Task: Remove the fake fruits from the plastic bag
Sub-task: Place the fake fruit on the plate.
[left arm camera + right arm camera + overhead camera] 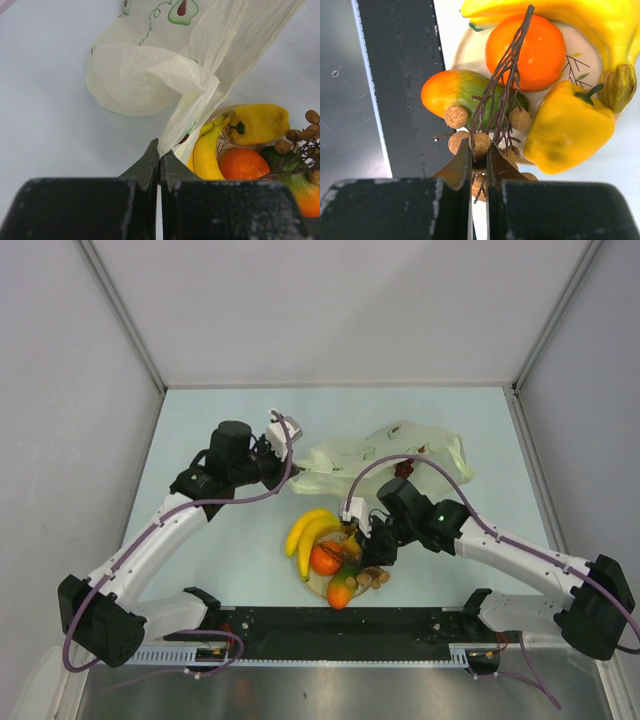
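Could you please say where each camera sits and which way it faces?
Top external: above and behind, looking down on the table; left arm and right arm show.
Left wrist: faces along the left claw, shut on the plastic bag.
Right wrist: faces down past the right claw, shut on the brown cluster.
Shared: both wrist views show the orange.

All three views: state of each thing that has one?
plastic bag: crumpled on table, edge pinched.
left gripper: shut on plastic bag.
right gripper: shut on brown cluster.
brown cluster: gripped, at edge of plate.
banana bunch, orange, mango: out of bag, on plate.
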You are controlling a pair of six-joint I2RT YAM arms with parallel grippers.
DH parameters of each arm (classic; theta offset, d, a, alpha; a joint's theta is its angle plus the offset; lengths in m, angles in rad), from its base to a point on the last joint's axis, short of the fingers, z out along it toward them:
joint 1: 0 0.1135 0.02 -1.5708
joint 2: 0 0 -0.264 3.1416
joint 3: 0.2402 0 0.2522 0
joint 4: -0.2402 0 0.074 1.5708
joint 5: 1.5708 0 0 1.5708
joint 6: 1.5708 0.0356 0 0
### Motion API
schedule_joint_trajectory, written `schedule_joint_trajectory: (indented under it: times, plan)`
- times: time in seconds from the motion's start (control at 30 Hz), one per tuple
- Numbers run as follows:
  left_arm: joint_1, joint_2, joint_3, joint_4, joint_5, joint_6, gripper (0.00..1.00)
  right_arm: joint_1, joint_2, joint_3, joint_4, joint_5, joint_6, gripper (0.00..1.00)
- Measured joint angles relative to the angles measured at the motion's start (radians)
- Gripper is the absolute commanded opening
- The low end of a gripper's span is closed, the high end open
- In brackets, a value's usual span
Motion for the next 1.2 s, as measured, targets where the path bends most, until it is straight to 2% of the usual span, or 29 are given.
schedule_joint_trajectory:
  times: [0.07,0.13,0.17,0.23,0.3,0.57,0.8,0.93,1.0,1.2]
  plan:
    - [0.002,-0.004,-0.005,0.002,0.001,-0.002,0.0,0.0,0.012,-0.001,0.013,0.005,0.004,0.04]
    - [0.005,-0.005,-0.005,0.003,0.002,-0.008,0.0,0.001,0.019,-0.001,0.022,0.007,0.011,0.1]
    - [0.005,-0.005,-0.005,0.002,0.003,-0.008,0.0,0.002,0.023,-0.001,0.027,0.011,0.016,0.2]
    - [0.007,-0.008,-0.007,0.003,0.003,-0.009,0.0,0.002,0.025,-0.001,0.039,0.015,0.024,0.26]
    - [0.009,-0.01,-0.009,0.003,0.003,-0.009,0.0,0.003,0.025,-0.001,0.049,0.02,0.025,0.37]
    - [0.015,-0.013,-0.018,0.011,0.01,-0.011,0.0,0.003,0.026,-0.001,0.057,0.027,0.027,0.5]
    - [0.018,-0.015,-0.018,0.016,0.02,-0.018,0.0,0.003,0.026,0.006,0.038,0.029,0.026,0.52]
    - [0.018,-0.015,-0.018,0.016,0.026,-0.019,0.0,0.002,0.026,0.101,-0.033,0.04,0.017,0.5]
    - [0.018,-0.015,-0.018,0.016,0.026,-0.019,0.0,-0.005,0.023,0.169,-0.051,0.043,0.014,0.47]
    - [0.018,-0.015,-0.018,0.016,0.026,-0.015,0.01,-0.108,-0.037,0.294,-0.05,0.071,0.014,0.26]
